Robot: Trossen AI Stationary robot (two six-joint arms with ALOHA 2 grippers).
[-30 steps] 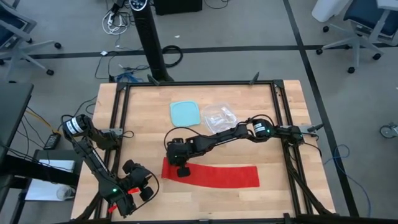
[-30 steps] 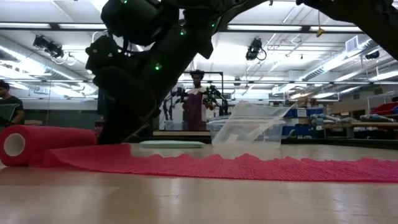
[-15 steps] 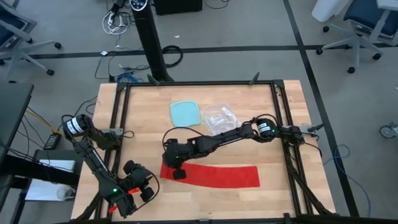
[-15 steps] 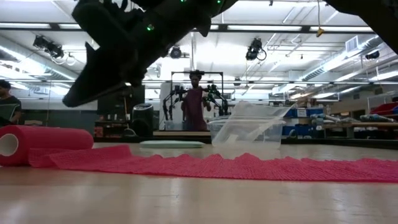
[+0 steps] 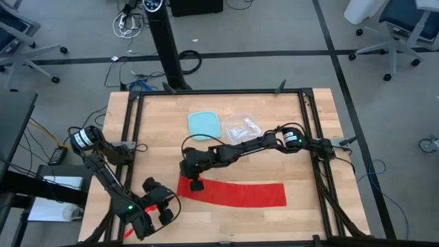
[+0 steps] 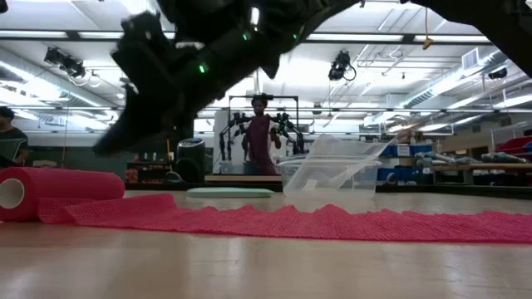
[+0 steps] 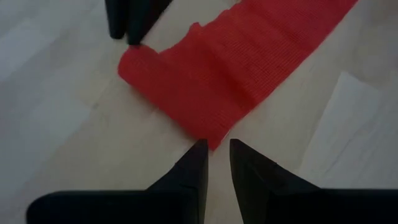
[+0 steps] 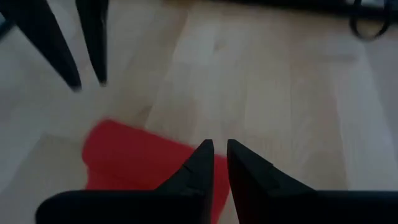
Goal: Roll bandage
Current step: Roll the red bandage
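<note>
The red bandage (image 5: pixel 236 193) lies flat along the table's near part. Its left end is wound into a small roll (image 6: pixel 50 191) that rests on the wood, and the strip (image 6: pixel 316 223) runs off from it to the right. My right gripper (image 5: pixel 195 184) hangs slightly open above that rolled end, clear of it, and shows blurred in the low view (image 6: pixel 166 100). My left gripper (image 5: pixel 162 207) is near the table's front left, fingers a little apart, pointing at the bandage's near left corner (image 7: pixel 208 140). The bandage's end also shows in the right wrist view (image 8: pixel 134 162).
A light-blue square lid (image 5: pixel 205 125) and a clear plastic container (image 5: pixel 241 128) stand at the far middle, behind the bandage. The black frame rails (image 5: pixel 130 137) run along the table's sides. People stand in the room beyond (image 6: pixel 259 137).
My right gripper has risen from the table at the bandage's rolled end and now hangs clear above it. The roll and strip have stayed where they were. My left gripper has gone a little toward the table's right, toward the bandage's near corner.
</note>
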